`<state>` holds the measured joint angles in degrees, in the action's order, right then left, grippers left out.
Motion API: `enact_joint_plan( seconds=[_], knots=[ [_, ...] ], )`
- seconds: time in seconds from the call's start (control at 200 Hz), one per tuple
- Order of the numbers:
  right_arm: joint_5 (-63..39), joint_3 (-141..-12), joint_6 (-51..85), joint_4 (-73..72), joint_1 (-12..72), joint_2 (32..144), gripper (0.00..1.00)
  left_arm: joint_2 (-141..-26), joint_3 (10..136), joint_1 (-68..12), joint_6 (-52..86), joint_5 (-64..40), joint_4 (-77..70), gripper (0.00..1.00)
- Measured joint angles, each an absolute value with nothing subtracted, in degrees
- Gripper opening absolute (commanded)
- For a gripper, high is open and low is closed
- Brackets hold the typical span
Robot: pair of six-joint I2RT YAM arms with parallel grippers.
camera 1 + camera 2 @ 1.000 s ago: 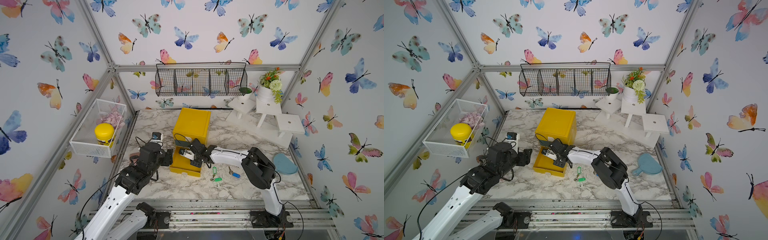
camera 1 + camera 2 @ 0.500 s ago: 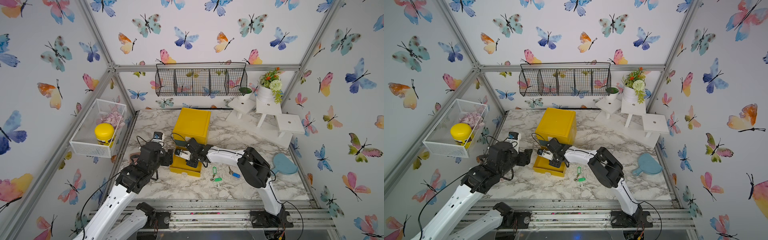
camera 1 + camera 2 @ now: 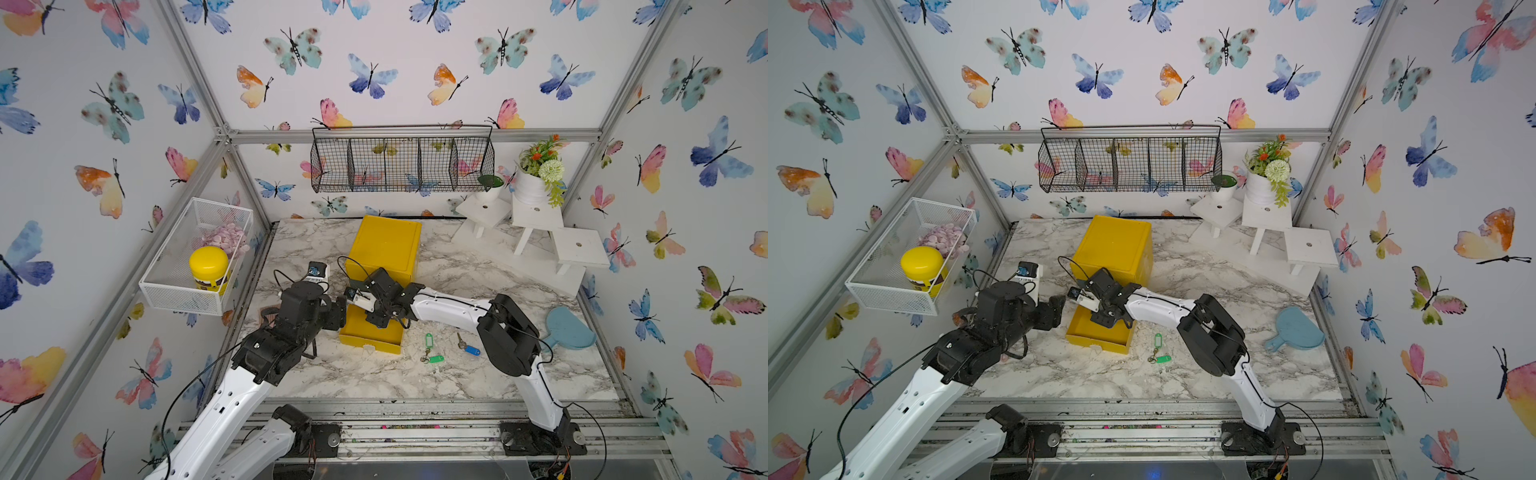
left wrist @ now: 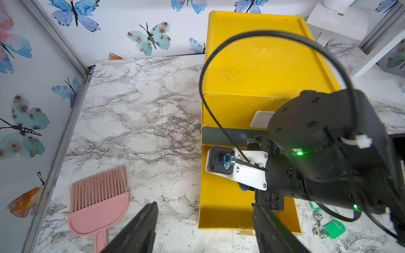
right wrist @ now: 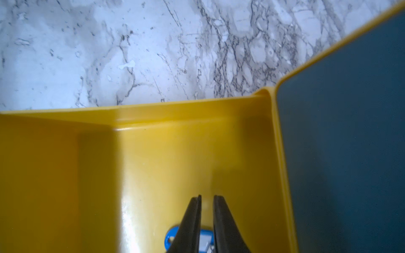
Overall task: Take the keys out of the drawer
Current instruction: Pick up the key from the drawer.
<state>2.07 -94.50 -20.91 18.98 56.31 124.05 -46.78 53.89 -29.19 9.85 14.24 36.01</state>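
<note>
Butterfly wallpaper is closing in a marble tabletop (image 3: 374, 374). On the left wall a white mesh basket (image 3: 178, 297) is holding a yellow-lidded jar (image 3: 208, 259) whose dark label is too small to read. A pink brush (image 4: 98, 203) is lying near the table's left edge. Next, the left gripper (image 4: 203, 204) is hovering just beside the open drawer (image 3: 370, 345) of a yellow cabinet (image 3: 384, 245), its fingers spread wide and holding nothing. The right gripper (image 5: 207, 197) is reaching down into that drawer with its fingers drawn nearly together, a slim gap showing at the tips. A blue-tagged key (image 5: 172, 237) is lying in the drawer, partly hidden behind them, and whether they are pinching it cannot be told. Right of the drawer, green-tagged keys (image 3: 429, 340) and then a loose blue-tagged key (image 3: 471, 350) are lying on the marble, any writing on their tags unreadable. A blue dustpan (image 3: 567, 328) is resting farthest right.
</note>
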Motion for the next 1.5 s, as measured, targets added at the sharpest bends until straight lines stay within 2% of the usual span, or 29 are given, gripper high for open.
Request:
enact_joint_plan(
  seconds=[0.27,0.866,1.502],
  knots=[
    [8.97,-88.77,-19.03,20.29,56.31,121.99,0.16,-46.57,53.89,-29.19,9.85,14.24,35.92,0.74],
    [10.31,-90.17,-16.71,21.43,56.31,123.52,0.26,-45.10,53.89,-28.99,9.87,14.26,35.92,0.74],
    [11.73,-94.80,-13.89,23.11,56.42,124.51,0.49,-43.75,53.87,-28.97,9.91,14.24,36.18,0.74]
  ],
)
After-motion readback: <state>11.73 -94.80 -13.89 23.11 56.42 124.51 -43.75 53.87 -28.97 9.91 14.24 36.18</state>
